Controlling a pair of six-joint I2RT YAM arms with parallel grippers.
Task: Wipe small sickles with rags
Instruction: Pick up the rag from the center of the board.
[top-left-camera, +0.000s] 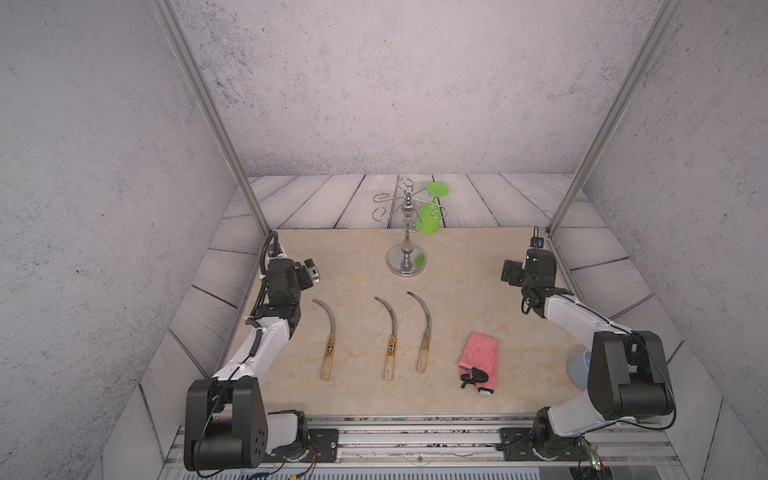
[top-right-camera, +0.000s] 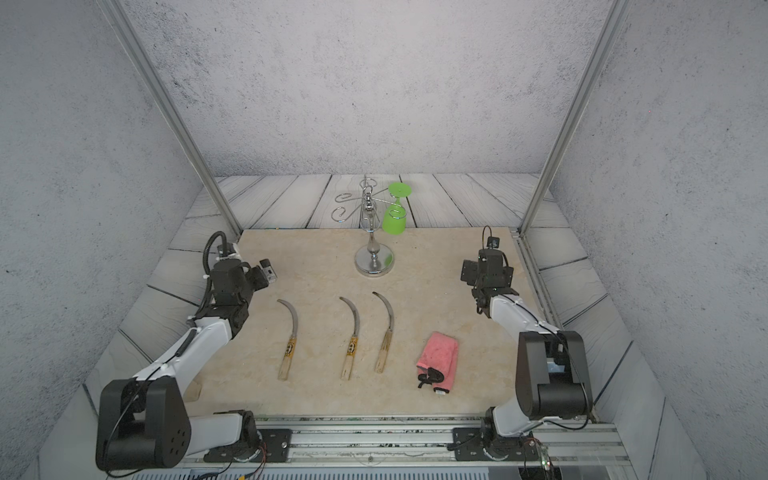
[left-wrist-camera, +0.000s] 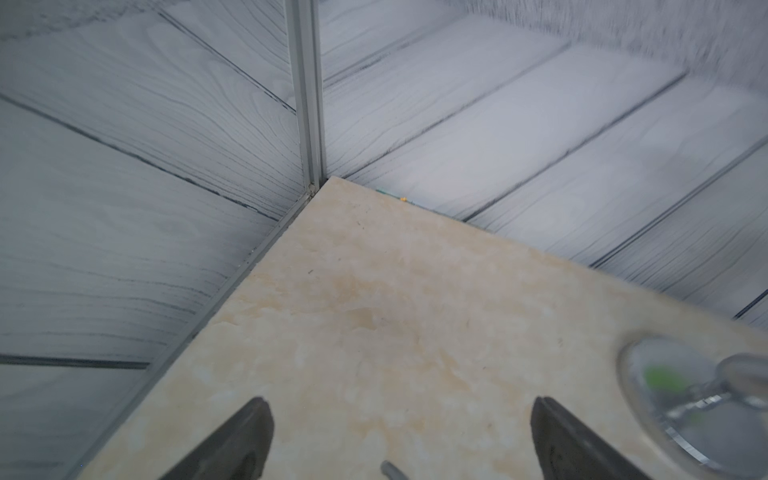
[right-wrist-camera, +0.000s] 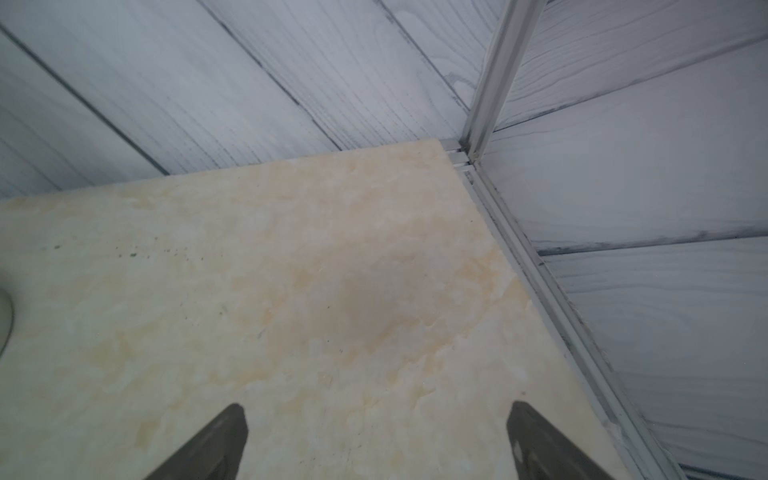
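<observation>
Here — rag (top-left-camera: 480, 357) loose; left pincer (left-wrist-camera: 400, 401), right pincer (right-wrist-camera: 376, 404) gape.

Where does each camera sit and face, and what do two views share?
Top views: high behind the arms, looking down on table, sickles, rag; both arms show.
Left wrist: faces a far table corner; open left gripper shows.
Right wrist: faces the opposite far corner; open right gripper shows.
Shared: stand base, left wrist and top views.

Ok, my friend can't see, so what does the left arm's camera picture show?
The left gripper is open and empty, its two dark fingers hovering over a corner of the beige marbled table. The shiny round base of a chrome stand sits nearby, with grey wood-look walls beyond.
</observation>
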